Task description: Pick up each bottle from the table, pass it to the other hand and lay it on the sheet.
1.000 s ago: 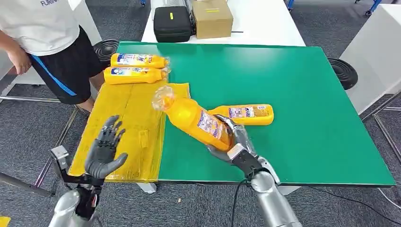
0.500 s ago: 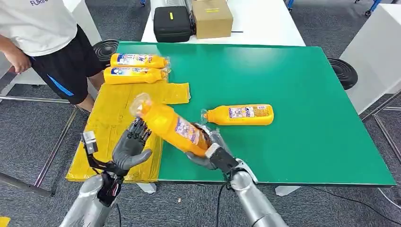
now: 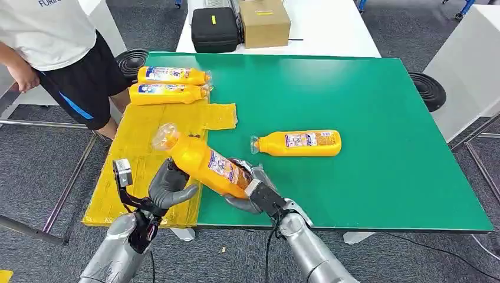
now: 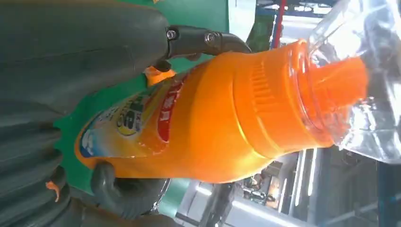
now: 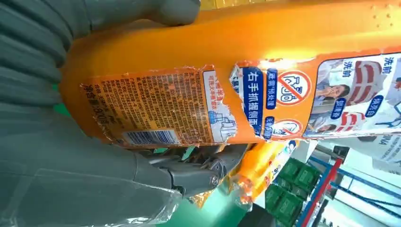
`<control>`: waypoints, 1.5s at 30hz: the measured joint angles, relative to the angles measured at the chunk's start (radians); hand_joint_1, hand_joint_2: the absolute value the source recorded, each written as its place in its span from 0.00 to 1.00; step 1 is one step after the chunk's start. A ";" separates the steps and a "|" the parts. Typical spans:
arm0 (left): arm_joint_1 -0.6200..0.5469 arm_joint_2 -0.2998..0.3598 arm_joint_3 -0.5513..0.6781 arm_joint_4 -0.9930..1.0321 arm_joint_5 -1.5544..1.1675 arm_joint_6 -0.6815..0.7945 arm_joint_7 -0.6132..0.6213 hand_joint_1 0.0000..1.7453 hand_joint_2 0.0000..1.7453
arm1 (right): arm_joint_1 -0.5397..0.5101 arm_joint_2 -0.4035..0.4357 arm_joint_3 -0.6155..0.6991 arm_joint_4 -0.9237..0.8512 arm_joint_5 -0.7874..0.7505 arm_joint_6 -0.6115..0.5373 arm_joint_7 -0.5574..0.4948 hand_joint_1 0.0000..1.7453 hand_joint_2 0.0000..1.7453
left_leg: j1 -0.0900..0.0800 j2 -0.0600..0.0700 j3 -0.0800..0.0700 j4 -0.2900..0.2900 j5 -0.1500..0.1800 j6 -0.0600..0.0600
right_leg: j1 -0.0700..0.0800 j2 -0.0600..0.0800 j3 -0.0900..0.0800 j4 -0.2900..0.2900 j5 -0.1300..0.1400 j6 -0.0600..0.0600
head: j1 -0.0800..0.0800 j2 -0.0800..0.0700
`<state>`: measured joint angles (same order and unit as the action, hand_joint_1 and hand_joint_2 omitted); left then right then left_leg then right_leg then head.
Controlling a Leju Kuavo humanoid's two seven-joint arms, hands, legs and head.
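The right hand [image 3: 250,187] has swung the orange bottle [image 3: 203,163] across from over the green table [image 3: 383,118] toward the yellow sheet [image 3: 138,147], and the left hand [image 3: 169,187] has moved across to meet it. A second ago that left hand hung well apart with its fingers spread. Now it sits by the bottle's shoulder, over the sheet's near edge.

The right hand's fingers are clamped around the bottle's base end, and the capped neck is tilted up over the sheet. In the left wrist view the thumb [image 4: 118,191] and a dark finger [image 4: 203,40] bracket the bottle [image 4: 213,123] on opposite sides, but I cannot tell whether they are squeezing it yet.

So the handover looks about to happen, not finished. The left hand likely has to firm its grip before the right lets go.

Two bottles [image 3: 171,84] lie side by side at the sheet's far end. Another bottle [image 3: 301,142] lies on the table, well away from the sheet. A person [image 3: 53,53] stands beside the sheet's far corner.
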<state>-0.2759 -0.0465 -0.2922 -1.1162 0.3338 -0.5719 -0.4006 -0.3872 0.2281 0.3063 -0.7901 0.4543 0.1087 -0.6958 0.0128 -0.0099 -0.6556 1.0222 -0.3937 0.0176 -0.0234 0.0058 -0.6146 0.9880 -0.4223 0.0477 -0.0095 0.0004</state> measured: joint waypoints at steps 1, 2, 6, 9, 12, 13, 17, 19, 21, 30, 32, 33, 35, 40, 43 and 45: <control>-0.002 0.000 -0.001 0.002 0.000 0.001 0.000 0.00 1.00 | -0.003 0.002 0.007 0.010 0.006 0.002 0.000 1.00 1.00 | 0.000 0.000 0.000 0.000 0.000 0.000 | 0.000 0.000 0.000 0.000 0.000 0.000 | 0.000 0.000; -0.007 0.000 -0.005 0.005 0.000 0.003 -0.001 0.00 1.00 | -0.006 0.005 0.013 0.021 0.013 0.002 0.000 1.00 1.00 | 0.000 0.000 0.000 0.000 0.000 0.000 | 0.000 0.000 0.000 0.000 0.000 0.000 | 0.000 0.000; -0.018 0.000 -0.016 0.020 0.003 0.001 -0.006 0.00 1.00 | -0.012 0.018 0.037 0.063 0.028 -0.002 -0.003 1.00 1.00 | 0.000 0.000 0.000 0.000 0.000 0.000 | 0.000 0.000 0.000 0.000 0.000 0.000 | 0.000 0.000; -0.021 0.000 -0.022 0.028 0.003 0.000 -0.007 0.00 1.00 | -0.016 0.018 0.047 0.079 0.028 -0.002 -0.003 1.00 1.00 | 0.000 0.000 0.000 0.000 0.000 0.000 | 0.000 0.000 0.000 0.000 0.000 0.000 | 0.000 0.000; -0.024 0.000 -0.024 0.033 0.003 0.000 -0.008 0.00 1.00 | -0.016 0.019 0.053 0.088 0.028 -0.002 -0.003 1.00 1.00 | 0.000 0.000 0.000 0.000 0.000 0.000 | 0.000 0.000 0.000 0.000 0.000 0.000 | 0.000 0.000; -0.025 0.000 -0.024 0.033 0.003 0.000 -0.008 0.00 1.00 | -0.017 0.019 0.053 0.091 0.028 -0.002 -0.003 1.00 1.00 | 0.000 0.000 0.000 0.000 0.000 0.000 | 0.000 0.000 0.000 0.000 0.000 0.000 | 0.000 0.000; -0.031 0.000 -0.031 0.043 0.003 0.000 -0.012 0.00 1.00 | -0.021 0.020 0.060 0.106 0.034 -0.002 -0.003 1.00 1.00 | 0.000 0.000 0.000 0.000 0.000 0.000 | 0.000 0.000 0.000 0.000 0.000 0.000 | 0.000 0.000; -0.039 0.000 -0.034 0.051 0.005 0.001 -0.012 0.00 1.00 | -0.022 0.021 0.065 0.113 0.041 -0.002 -0.003 1.00 1.00 | 0.000 0.000 0.000 0.000 0.000 0.000 | 0.000 0.000 0.000 0.000 0.000 0.000 | 0.000 0.000; -0.048 -0.002 -0.040 0.062 0.012 0.001 -0.012 0.00 1.00 | -0.022 0.021 0.079 0.122 0.052 -0.002 -0.003 1.00 1.00 | 0.000 0.000 0.000 0.000 0.000 0.000 | 0.000 0.000 0.000 0.000 0.000 0.000 | 0.000 0.000; -0.059 -0.004 -0.047 0.094 0.020 0.013 -0.012 0.87 1.00 | -0.033 0.031 0.108 0.165 0.075 -0.003 -0.001 1.00 1.00 | 0.000 0.000 0.000 0.000 0.000 0.000 | 0.000 0.000 0.000 0.000 0.000 0.000 | 0.000 0.000; -0.059 -0.004 -0.047 0.099 0.021 0.013 -0.015 1.00 1.00 | -0.037 0.031 0.110 0.172 0.077 -0.005 -0.001 0.94 1.00 | 0.000 0.000 0.000 0.000 0.000 0.000 | 0.000 0.000 0.000 0.000 0.000 0.000 | 0.000 0.000; -0.059 -0.004 -0.047 0.100 0.020 0.013 -0.019 1.00 1.00 | -0.039 0.032 0.110 0.176 0.077 -0.006 -0.001 0.31 1.00 | 0.000 0.000 0.000 0.000 0.000 0.000 | 0.000 0.000 0.000 0.000 0.000 0.000 | 0.000 0.000; -0.060 -0.003 -0.047 0.105 0.010 0.013 -0.034 1.00 1.00 | -0.044 0.032 0.112 0.184 0.077 -0.008 -0.001 0.00 1.00 | 0.000 0.000 0.000 0.000 0.000 0.000 | 0.000 0.000 0.000 0.000 0.000 0.000 | 0.000 0.000; -0.063 -0.002 -0.047 0.105 -0.018 0.031 -0.058 1.00 1.00 | -0.044 0.035 0.120 0.192 0.046 -0.034 -0.001 0.00 1.00 | 0.000 0.000 0.000 0.000 0.000 0.000 | 0.000 0.000 0.000 0.000 0.000 0.000 | 0.000 0.000; -0.064 -0.002 -0.048 0.105 -0.031 0.035 -0.065 1.00 1.00 | -0.043 0.035 0.114 0.191 0.007 -0.066 -0.001 0.00 0.00 | 0.000 0.000 0.000 0.000 0.000 0.000 | 0.000 0.000 0.000 0.000 0.000 0.000 | 0.000 0.000; -0.064 -0.002 -0.048 0.105 -0.038 0.040 -0.066 1.00 1.00 | -0.041 0.035 0.101 0.185 -0.015 -0.082 -0.001 0.00 0.00 | 0.000 0.000 0.000 0.000 0.000 0.000 | 0.000 0.000 0.000 0.000 0.000 0.000 | 0.000 0.000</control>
<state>-0.3396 -0.0488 -0.3399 -1.0113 0.2960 -0.5321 -0.4669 -0.4286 0.2628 0.4070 -0.6047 0.4390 0.0267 -0.6970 0.0128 -0.0097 -0.6556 1.0222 -0.3936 0.0177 -0.0235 0.0058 -0.6147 0.9880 -0.4223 0.0477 -0.0095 0.0004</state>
